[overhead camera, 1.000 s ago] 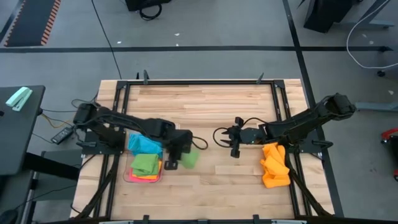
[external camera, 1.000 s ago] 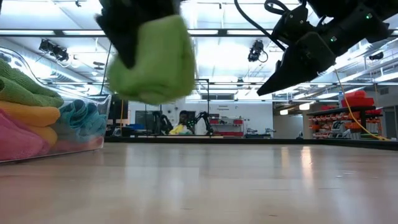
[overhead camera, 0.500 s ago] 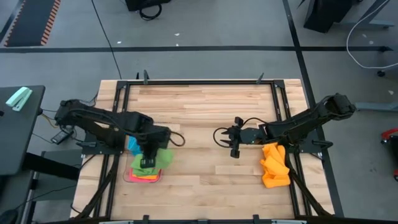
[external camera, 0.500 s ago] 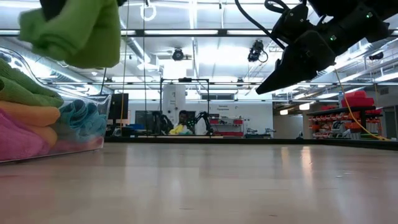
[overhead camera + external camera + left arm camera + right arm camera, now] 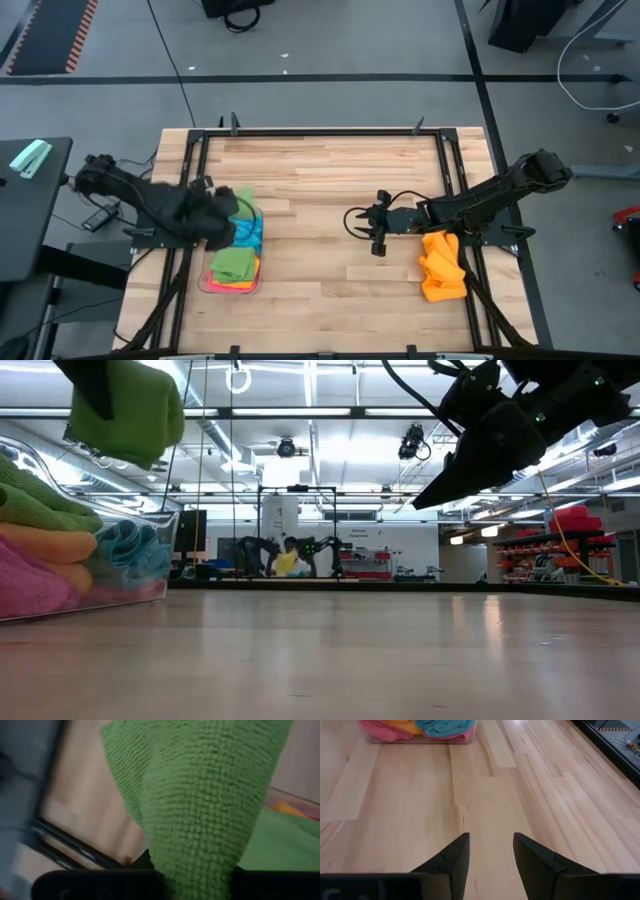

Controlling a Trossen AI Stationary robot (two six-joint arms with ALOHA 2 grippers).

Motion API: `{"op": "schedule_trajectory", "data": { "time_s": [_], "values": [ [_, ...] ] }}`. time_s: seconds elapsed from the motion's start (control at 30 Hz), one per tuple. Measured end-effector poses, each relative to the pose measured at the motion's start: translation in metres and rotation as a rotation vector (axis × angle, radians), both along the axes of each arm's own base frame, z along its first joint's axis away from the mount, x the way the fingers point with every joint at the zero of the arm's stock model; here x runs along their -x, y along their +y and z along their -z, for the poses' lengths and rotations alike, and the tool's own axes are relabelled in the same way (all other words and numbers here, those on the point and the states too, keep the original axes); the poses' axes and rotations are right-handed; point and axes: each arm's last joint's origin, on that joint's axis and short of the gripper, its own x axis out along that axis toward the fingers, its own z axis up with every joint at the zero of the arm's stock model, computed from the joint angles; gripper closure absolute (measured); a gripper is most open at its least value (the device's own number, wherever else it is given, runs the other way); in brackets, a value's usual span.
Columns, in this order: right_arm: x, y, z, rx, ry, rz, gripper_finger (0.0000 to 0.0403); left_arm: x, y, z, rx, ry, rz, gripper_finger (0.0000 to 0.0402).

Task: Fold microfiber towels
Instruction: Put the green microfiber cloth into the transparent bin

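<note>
A folded green microfiber towel [image 5: 125,410] hangs high over the table's left side, with my left gripper [image 5: 220,224] shut on it. It fills the left wrist view [image 5: 200,795]. Below it a clear tray [image 5: 150,575] holds a stack of folded towels, green [image 5: 234,263] on top of orange and pink, with a blue one [image 5: 250,232] beside them. A pile of orange towels [image 5: 440,265] lies at the table's right. My right gripper [image 5: 490,850] hovers open over bare wood near the table's middle, holding nothing. My left gripper pinches the bunched green towel between its two fingers [image 5: 125,880], which come at it from above, pointing steeply down. The towel's thick folded body [image 5: 195,855] runs out from between them in several layers. It is lifted clear of the tray and table.
A black frame [image 5: 190,190] runs along the table's left and right sides. Bare wood [image 5: 330,290] lies between the tray and the orange pile. Beyond the far edge the low view shows a room with other robot arms.
My left gripper has carried the green towel from the table's middle toward the left edge and upward, turning its wrist on the way. The towel now hangs above the tray's far side. My right arm has kept still.
</note>
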Motion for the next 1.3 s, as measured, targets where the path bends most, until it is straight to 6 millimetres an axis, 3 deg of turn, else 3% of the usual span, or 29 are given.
{"op": "schedule_trajectory", "data": {
  "time_s": [0.23, 0.53, 0.73, 0.97, 1.3],
  "values": [
    [0.0, 0.0, -0.001, -0.016, -0.012, 0.01, 0.0242, -0.011, -0.048, 0.022, -0.322, 0.019, 0.198, 0.0365],
    [0.0, 0.0, -0.001, -0.036, -0.018, 0.027, 0.0242, -0.029, -0.094, 0.072, -0.481, 0.197, 0.355, 0.0374],
    [0.001, 0.006, -0.001, -0.074, -0.026, 0.028, 0.0242, -0.007, -0.088, 0.111, -0.528, 0.286, 0.285, 0.0362],
    [0.002, 0.008, -0.001, -0.08, -0.039, 0.059, 0.0242, 0.003, -0.088, 0.129, -0.595, 0.306, 0.296, 0.0375],
    [0.002, 0.008, -0.001, -0.076, -0.044, 0.075, 0.0242, 0.004, -0.064, 0.148, -0.632, 0.338, 0.178, 0.0371]
  ]
}}
